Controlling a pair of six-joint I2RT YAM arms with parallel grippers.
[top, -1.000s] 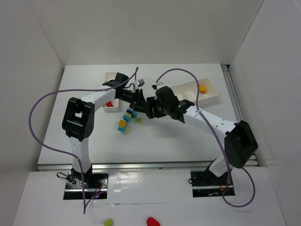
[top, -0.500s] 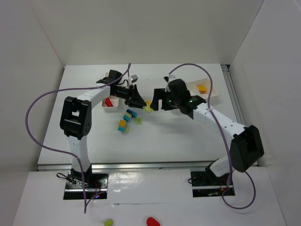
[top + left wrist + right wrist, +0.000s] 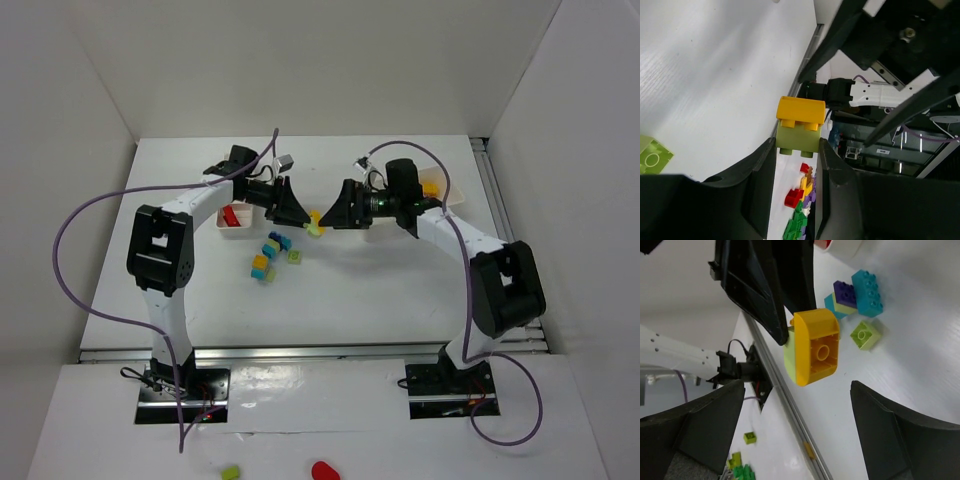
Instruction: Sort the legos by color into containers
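My left gripper (image 3: 301,213) is shut on a two-colour lego stack (image 3: 316,223), held above the table. In the left wrist view the lime green brick (image 3: 799,138) sits between the fingertips with the yellow brick (image 3: 801,112) plugged on beyond it. My right gripper (image 3: 337,216) faces it from the right, open and apart from the stack. In the right wrist view that stack (image 3: 814,346) hangs in front of the wide-spread right gripper (image 3: 797,390). Two white containers show: the left one (image 3: 222,233) with a red brick (image 3: 232,215), the right one (image 3: 456,197) with a yellow brick (image 3: 432,187).
Loose legos lie on the table below the grippers: a cyan and blue stack (image 3: 272,243), a yellow and cyan stack (image 3: 262,266) and a lime green brick (image 3: 295,256). The right arm covers most of the right container. Purple cables loop over both arms.
My right gripper has opened wider and risen slightly. The left gripper keeps hold of the stack and has shifted slightly up and left.
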